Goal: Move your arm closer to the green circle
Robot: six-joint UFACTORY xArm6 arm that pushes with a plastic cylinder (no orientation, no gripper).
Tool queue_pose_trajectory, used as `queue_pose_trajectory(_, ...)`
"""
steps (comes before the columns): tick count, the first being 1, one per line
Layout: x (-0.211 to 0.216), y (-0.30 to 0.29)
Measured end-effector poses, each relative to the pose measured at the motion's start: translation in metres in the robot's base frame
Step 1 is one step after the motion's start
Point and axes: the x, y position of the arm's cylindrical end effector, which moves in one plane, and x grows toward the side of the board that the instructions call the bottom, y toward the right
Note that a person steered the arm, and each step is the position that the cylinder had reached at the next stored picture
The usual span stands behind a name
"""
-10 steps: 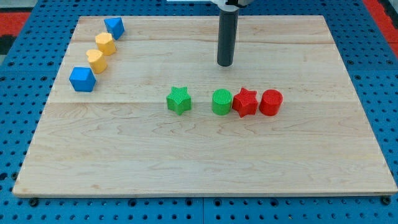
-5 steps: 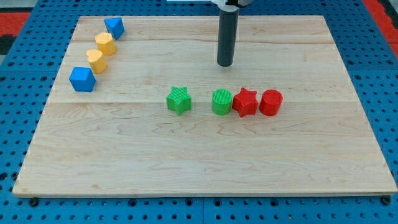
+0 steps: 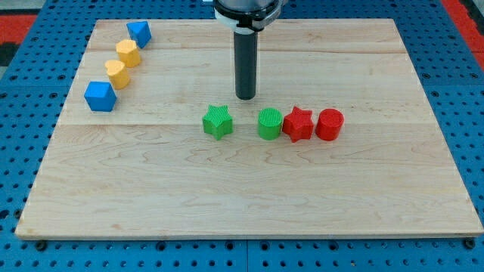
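The rod (image 3: 246,60) runs out of the frame at the top centre — only its pale collar and dark shaft show, and the arm above is cut off. The red strips in the upper left (image 3: 19,15) and upper right (image 3: 463,13) corners are clipped by the frame edges — what they belong to cannot be told.

a pale wooden board (image 3: 249,204) of joined planks fills most of the view. around its edges lies a blue perforated bench surface (image 3: 469,113), dotted with regular holes. red patches (image 3: 465,11) show at the bench's top corners.
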Motion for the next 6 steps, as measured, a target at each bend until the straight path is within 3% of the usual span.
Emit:
queue_pose_trajectory(4, 0.040, 0.009)
queue_pose_trajectory(5, 0.023, 0.010)
queue_pose_trajectory(6, 0.021, 0.050)
